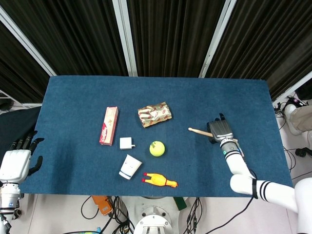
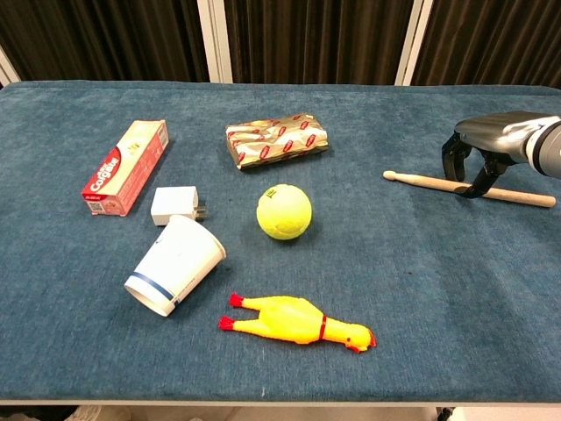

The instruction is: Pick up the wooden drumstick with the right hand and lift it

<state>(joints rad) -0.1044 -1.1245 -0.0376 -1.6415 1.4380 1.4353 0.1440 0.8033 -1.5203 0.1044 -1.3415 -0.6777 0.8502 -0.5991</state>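
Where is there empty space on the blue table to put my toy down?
The blue table is bare between the tennis ball and the drumstick, and along the far edge behind the snack packet. It is crowded on the left, around the cup, charger and rubber chicken.

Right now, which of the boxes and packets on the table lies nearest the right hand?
The gold-and-red snack packet; the toothpaste box and white charger lie farther left of the right hand.

A table (image 1: 73, 97) covered in blue cloth stands in front of black pleated curtains (image 1: 170, 34) divided by white vertical posts (image 1: 126, 36). Below the table's near edge, the pale floor (image 1: 204, 214) carries loose cables (image 1: 105, 209) and an orange device (image 1: 101, 202). Lighting is even and bright
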